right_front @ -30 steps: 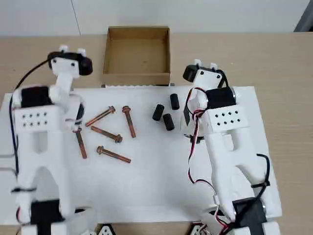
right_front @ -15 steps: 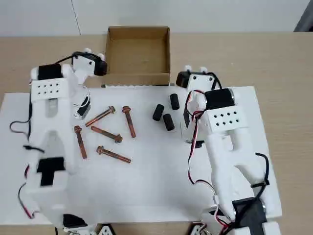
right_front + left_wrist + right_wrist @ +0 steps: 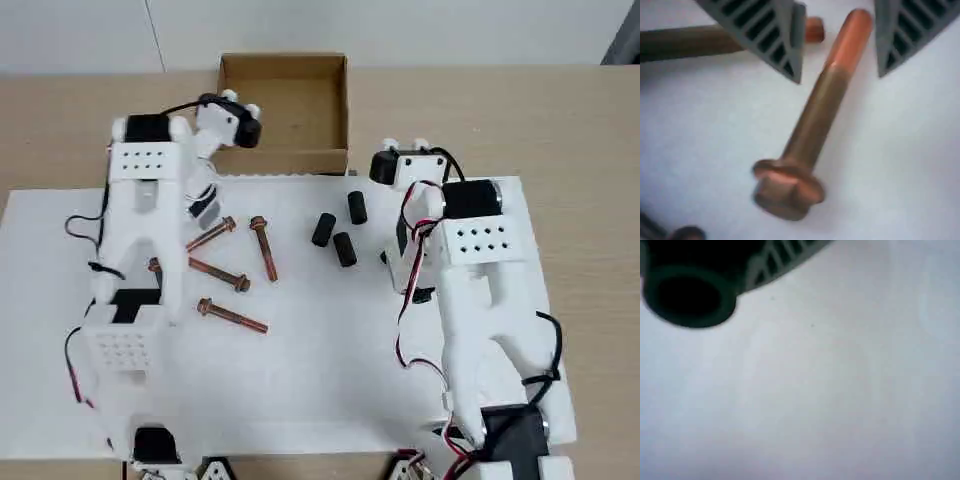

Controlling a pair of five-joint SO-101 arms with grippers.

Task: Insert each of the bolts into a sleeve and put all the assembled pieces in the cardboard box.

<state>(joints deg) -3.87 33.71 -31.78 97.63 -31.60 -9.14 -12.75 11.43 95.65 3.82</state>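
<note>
Bolt [image 3: 810,125] lying between wide-apart jaws of left gripper [image 3: 837,67]; second bolt [image 3: 690,42] just beside. Sleeve [image 3: 687,297] by right gripper [image 3: 393,250], grip state unclear.

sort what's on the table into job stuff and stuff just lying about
Job things:
copper bolts
black sleeves
cardboard box

Just there:
white board under the parts
wooden table

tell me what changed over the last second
The left arm swung in from the left toward the cardboard box; its open claw now straddles a bolt. The right arm edged slightly right. All bolts, sleeves and box stayed put.
</note>
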